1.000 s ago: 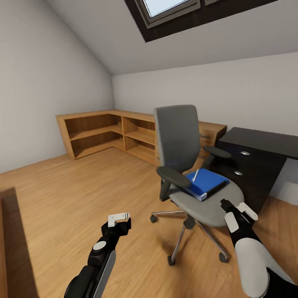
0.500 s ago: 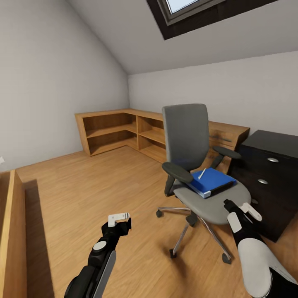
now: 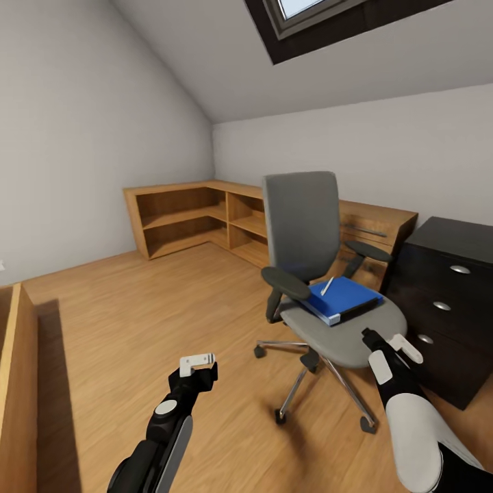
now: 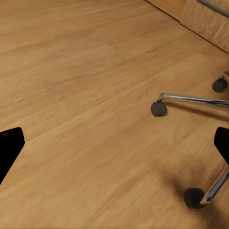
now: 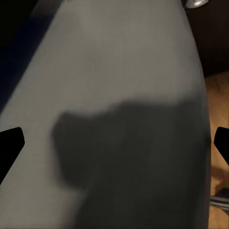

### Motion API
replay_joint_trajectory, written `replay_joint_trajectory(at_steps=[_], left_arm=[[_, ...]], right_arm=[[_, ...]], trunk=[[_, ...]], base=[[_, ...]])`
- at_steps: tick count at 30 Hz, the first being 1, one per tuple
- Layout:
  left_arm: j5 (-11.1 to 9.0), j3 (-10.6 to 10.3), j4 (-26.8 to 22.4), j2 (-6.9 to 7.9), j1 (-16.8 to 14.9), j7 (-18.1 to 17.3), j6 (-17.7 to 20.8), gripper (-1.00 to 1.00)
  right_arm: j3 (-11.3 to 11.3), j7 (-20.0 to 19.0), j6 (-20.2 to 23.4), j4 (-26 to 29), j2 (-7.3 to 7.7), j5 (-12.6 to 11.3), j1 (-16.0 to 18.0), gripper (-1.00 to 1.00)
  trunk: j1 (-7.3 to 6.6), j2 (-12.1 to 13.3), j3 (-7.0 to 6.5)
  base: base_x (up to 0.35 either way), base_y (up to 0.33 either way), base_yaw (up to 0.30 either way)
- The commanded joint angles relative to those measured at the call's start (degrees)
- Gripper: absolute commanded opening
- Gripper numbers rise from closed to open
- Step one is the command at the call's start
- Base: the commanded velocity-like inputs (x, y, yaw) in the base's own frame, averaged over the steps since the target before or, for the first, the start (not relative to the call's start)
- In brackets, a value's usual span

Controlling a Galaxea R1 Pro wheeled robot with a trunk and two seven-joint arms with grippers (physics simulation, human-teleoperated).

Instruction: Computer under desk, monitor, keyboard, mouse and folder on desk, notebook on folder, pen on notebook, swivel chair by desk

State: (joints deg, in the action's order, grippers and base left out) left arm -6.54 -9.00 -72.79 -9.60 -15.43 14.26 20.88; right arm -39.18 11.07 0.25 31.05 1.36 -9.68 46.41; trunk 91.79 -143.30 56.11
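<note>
The grey swivel chair [image 3: 301, 226] stands mid-room on its chrome base. On its seat [image 5: 119, 95] lies the blue folder [image 3: 342, 300], and the white pen [image 3: 326, 286] rests on top of it. I cannot make out the notebook. The desk's black drawer block [image 3: 445, 301] is just right of the chair. My right gripper [image 3: 390, 342] hovers open over the seat's front edge, short of the folder. My left gripper [image 3: 198, 363] hangs open above bare floor, left of the chair's castors [image 4: 158, 109]. Computer, monitor, keyboard and mouse are out of view.
A low light-wood shelf unit [image 3: 205, 212] runs along the far walls behind the chair. A wooden panel [image 3: 14, 383] rises at the near left. Wood floor spreads between them. The ceiling slopes down on the left, with a skylight above.
The whole picture shifted as the camera moved: chair and drawer block slid right. Both arms keep their pose, and folder and pen lie as before.
</note>
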Motion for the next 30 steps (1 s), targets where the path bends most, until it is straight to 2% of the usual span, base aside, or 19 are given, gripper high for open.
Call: replay_joint_trajectory(at_steps=[1, 10, 23, 30], left_arm=[[-0.6, -0.1, -0.1, 0.02, 0.0, 0.5, 0.2, 1.00], [-0.6, -0.1, 0.2, 0.02, 0.0, 0.5, 0.2, 1.00], [-0.6, -0.2, 0.3, 0.02, 0.0, 0.5, 0.2, 1.00], [-0.6, -0.2, 0.3, 0.02, 0.0, 0.5, 0.2, 1.00]], right_arm=[[0.0, 0.1, 0.0, -0.4, -0.03, -0.9, 0.0, 1.00], [0.1, 0.1, 0.0, -0.4, -0.04, -0.9, 0.0, 1.00], [0.0, 0.1, -0.1, -0.4, -0.04, -0.9, 0.0, 1.00], [0.1, 0.1, -0.1, -0.4, -0.13, -0.9, -0.1, 1.00]], trunk=[[0.02, 0.0, 0.06], [0.02, 0.0, 0.06], [0.02, 0.0, 0.06], [0.02, 0.0, 0.06]], base=[[0.193, -0.132, 0.000], [0.191, -0.179, 0.051], [0.008, -0.010, 0.261], [0.270, 0.000, 0.018]])
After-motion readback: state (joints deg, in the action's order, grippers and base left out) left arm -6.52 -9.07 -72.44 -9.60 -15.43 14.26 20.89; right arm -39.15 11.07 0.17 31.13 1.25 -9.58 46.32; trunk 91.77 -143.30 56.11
